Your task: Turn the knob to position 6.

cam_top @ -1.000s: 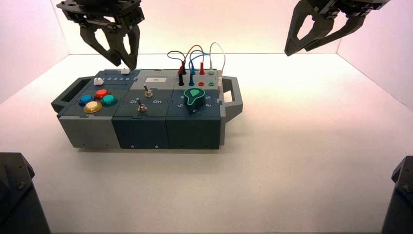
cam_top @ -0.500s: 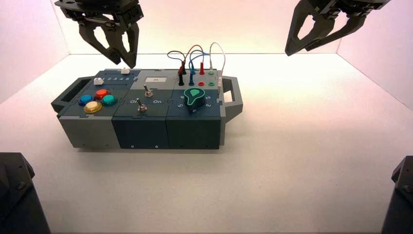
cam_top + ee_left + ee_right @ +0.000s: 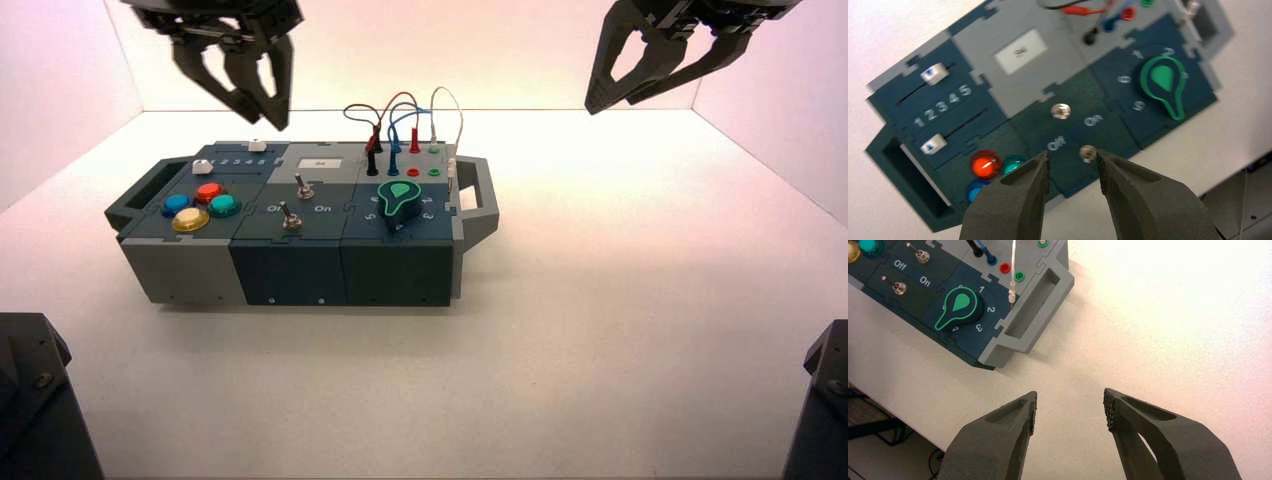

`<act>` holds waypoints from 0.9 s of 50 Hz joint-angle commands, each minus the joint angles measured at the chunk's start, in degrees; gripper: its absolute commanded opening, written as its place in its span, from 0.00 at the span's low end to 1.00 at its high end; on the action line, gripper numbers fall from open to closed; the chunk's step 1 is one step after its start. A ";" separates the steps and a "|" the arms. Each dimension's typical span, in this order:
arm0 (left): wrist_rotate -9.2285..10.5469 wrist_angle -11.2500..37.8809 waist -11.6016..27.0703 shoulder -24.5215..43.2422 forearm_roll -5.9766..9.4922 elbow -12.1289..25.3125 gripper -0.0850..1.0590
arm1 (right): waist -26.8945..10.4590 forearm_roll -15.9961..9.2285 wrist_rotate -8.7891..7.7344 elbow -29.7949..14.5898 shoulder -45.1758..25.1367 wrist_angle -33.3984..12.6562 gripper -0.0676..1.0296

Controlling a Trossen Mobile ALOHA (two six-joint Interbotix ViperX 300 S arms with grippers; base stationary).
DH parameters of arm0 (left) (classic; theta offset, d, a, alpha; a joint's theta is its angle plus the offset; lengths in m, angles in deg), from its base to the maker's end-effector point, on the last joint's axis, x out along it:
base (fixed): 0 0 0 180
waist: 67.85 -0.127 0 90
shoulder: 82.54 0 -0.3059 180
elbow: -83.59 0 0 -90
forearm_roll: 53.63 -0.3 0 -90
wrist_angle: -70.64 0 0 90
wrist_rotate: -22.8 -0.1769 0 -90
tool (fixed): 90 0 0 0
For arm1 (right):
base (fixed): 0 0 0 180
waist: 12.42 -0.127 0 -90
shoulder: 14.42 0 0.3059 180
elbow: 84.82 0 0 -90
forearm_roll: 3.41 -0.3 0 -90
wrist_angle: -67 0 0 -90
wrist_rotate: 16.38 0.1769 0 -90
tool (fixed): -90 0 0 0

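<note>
The rotary knob [image 3: 399, 200] is set on the box's dark top panel, by the near edge and the right-hand corner; digit 6 [image 3: 1123, 79] is seen printed beside it, and by the left wrist view the pointed tip is judged to be turned to abt. 4. The left gripper [image 3: 266, 122] is held up over the box's far edge, L side, jaws parted, w/ nothing gripped. The right gripper [image 3: 612, 106] is parked well off the box's R edge, jaws wide apart, also empty.

A light, stiff part is expected, prob. w/ clicks between posns. It is best pinched across the flanks of the teardrop body (not by the narrow tip, where slip is likelier), then twisted w/o downward push. Smooth, hard plastic is suggested: dark teal sides, raised bright green rim, green drop inlay. The panel looks matte, w/ jigsaw-like seams
</note>
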 commanded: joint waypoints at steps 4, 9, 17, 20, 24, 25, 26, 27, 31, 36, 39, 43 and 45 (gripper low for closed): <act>-0.18 -0.79 0.53 -1.85 0.53 0.44 0.49 | -0.09 -0.18 -0.18 -0.70 -0.44 0.53 0.70; -0.35 -0.88 4.04 -2.02 1.58 0.44 0.33 | -0.09 -0.18 -0.18 -0.70 -0.53 0.53 0.70; -0.35 -0.88 8.53 -1.85 2.37 0.70 0.25 | -0.09 -0.26 -0.18 -0.70 -0.62 0.53 0.70; -0.35 -0.97 9.76 -1.67 2.99 0.88 0.24 | -0.09 -0.35 -0.18 -0.70 -0.62 0.53 0.70; -0.35 -1.32 11.25 -1.23 3.96 1.14 0.23 | -0.09 -0.35 -0.18 -0.70 -0.62 0.53 0.70; -0.35 -1.58 11.69 -0.97 4.13 1.23 0.23 | -0.09 -0.35 -0.18 -0.70 -0.62 0.53 0.70; -0.35 -1.67 11.95 -0.79 4.31 1.23 0.22 | -0.09 -0.26 -0.18 -0.70 -0.62 0.53 0.70; -0.44 -1.76 12.22 -0.62 4.48 1.23 0.21 | -0.09 -0.35 -0.18 -0.70 -0.62 0.53 0.70; -0.44 -1.93 13.36 0.35 4.75 1.41 0.20 | -0.09 -0.26 -0.18 -0.70 -0.62 0.53 0.70; -0.44 -2.64 14.77 2.02 5.27 1.93 0.13 | -0.09 -0.35 -0.18 -0.70 -0.62 0.53 0.70; -0.44 -3.34 16.26 3.69 5.54 2.55 0.09 | -0.09 -0.35 -0.18 -0.70 -0.62 0.44 0.70; -0.35 -3.60 17.49 5.54 5.54 3.43 0.05 | -0.09 -0.35 -0.18 -0.79 -0.62 0.35 0.70; -0.44 -3.78 17.67 6.86 5.63 3.96 0.05 | -0.09 -0.35 -0.18 -0.79 -0.62 0.35 0.70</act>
